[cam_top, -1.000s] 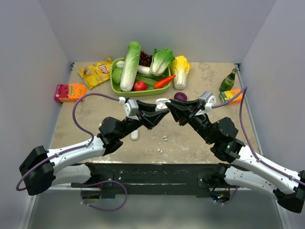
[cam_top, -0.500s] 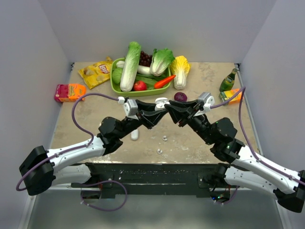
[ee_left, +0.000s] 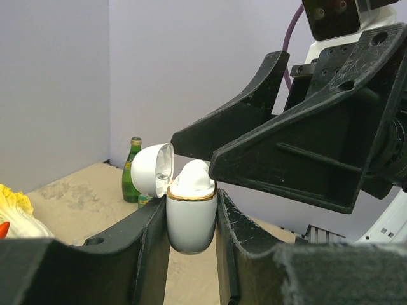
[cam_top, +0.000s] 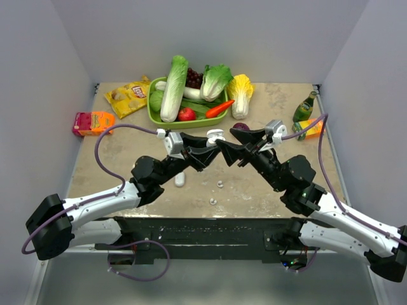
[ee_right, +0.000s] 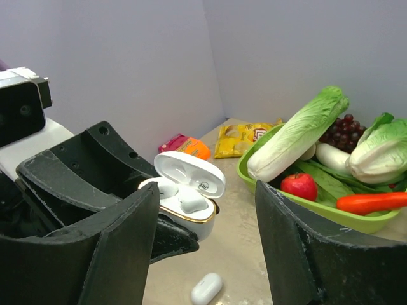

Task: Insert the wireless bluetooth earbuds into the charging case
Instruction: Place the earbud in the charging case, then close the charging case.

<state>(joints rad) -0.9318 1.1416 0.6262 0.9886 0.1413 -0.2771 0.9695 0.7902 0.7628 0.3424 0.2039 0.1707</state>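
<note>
The charging case [ee_left: 191, 222] is a white box with a gold rim, its lid [ee_left: 152, 169] hinged open. My left gripper [ee_left: 191, 206] is shut on its body and holds it upright above the table. Two white earbuds [ee_right: 191, 202] [ee_right: 159, 187] lie in its wells, and the left wrist view shows one earbud [ee_left: 192, 178] standing proud of the rim. My right gripper [ee_right: 206, 187] is open, its fingers spread on either side of the case and not touching it. From above, the case [cam_top: 215, 135] hangs where the left gripper [cam_top: 213, 140] and right gripper [cam_top: 234, 143] meet.
A white capsule-shaped piece [cam_top: 180, 180] and two tiny pale bits [cam_top: 220, 184] [cam_top: 213, 201] lie on the table below the arms. Behind stand a green tray [cam_top: 159, 122] of vegetables, a chips bag [cam_top: 127, 96], an orange packet [cam_top: 92, 122], a red onion [cam_top: 240, 128] and a green bottle [cam_top: 304, 108].
The right gripper's jaws have spread wide apart over the case. The left gripper has kept the case in the same place.
</note>
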